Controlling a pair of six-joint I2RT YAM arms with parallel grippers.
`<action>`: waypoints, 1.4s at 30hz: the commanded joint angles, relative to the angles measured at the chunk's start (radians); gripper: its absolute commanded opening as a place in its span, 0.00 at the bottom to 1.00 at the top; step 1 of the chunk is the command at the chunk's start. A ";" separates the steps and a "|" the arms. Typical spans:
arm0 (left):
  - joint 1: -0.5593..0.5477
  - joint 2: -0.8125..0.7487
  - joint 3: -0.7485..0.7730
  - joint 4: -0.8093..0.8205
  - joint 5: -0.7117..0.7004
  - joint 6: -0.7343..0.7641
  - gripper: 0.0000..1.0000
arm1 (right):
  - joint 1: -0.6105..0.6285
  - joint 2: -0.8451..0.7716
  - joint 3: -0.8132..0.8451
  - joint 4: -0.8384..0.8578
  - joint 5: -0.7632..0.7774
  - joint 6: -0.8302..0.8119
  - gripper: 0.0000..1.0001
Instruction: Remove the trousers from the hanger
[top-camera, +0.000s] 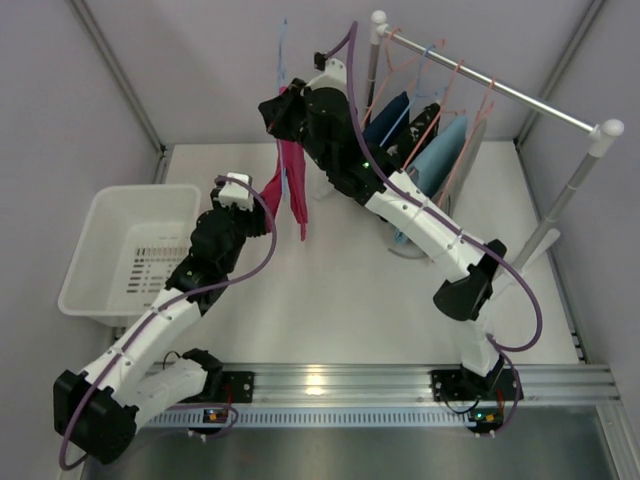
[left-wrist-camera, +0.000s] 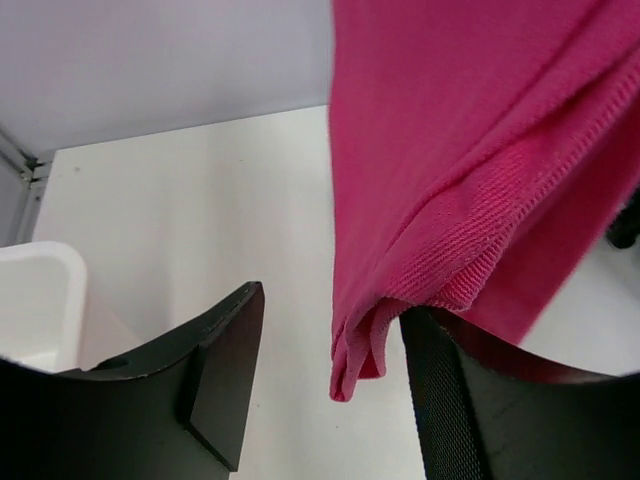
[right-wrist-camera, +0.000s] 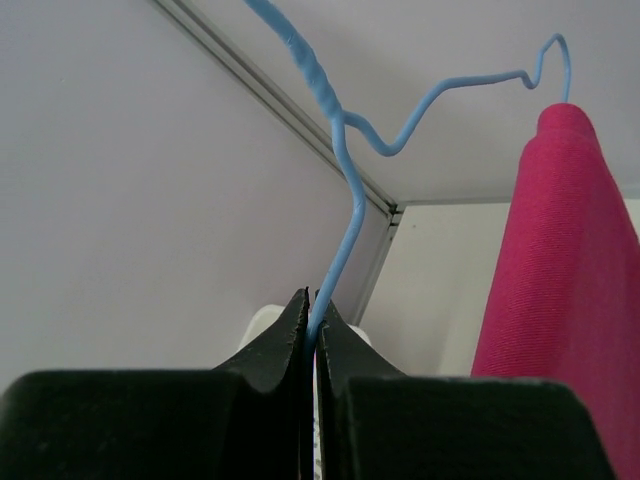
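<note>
The right gripper (right-wrist-camera: 312, 302) pinches the light-blue hanger (right-wrist-camera: 345, 200) wire tight near the table's (top-camera: 330, 300) far edge. Pink trousers (left-wrist-camera: 480, 150) hang off it, hem between the left gripper's (left-wrist-camera: 333, 305) spread fingers.

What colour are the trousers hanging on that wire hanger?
Deep pink trousers, clearest in the left wrist view, draped over the light-blue hanger.

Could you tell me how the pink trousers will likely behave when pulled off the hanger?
Probably floppy: the trousers hang in soft folds from the hanger. The twill weave looks grippy, so the left gripper should hold. The thin wire may flex, though the right gripper pinches it.
</note>
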 joint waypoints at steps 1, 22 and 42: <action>0.029 -0.004 0.052 0.104 -0.044 0.026 0.61 | 0.021 -0.115 0.035 0.168 -0.032 0.015 0.00; 0.061 0.059 0.089 0.174 0.180 -0.083 0.85 | 0.033 -0.118 0.009 0.168 -0.077 0.076 0.00; 0.075 0.059 0.137 0.194 0.159 -0.086 0.00 | 0.035 -0.205 -0.133 0.126 -0.160 0.121 0.00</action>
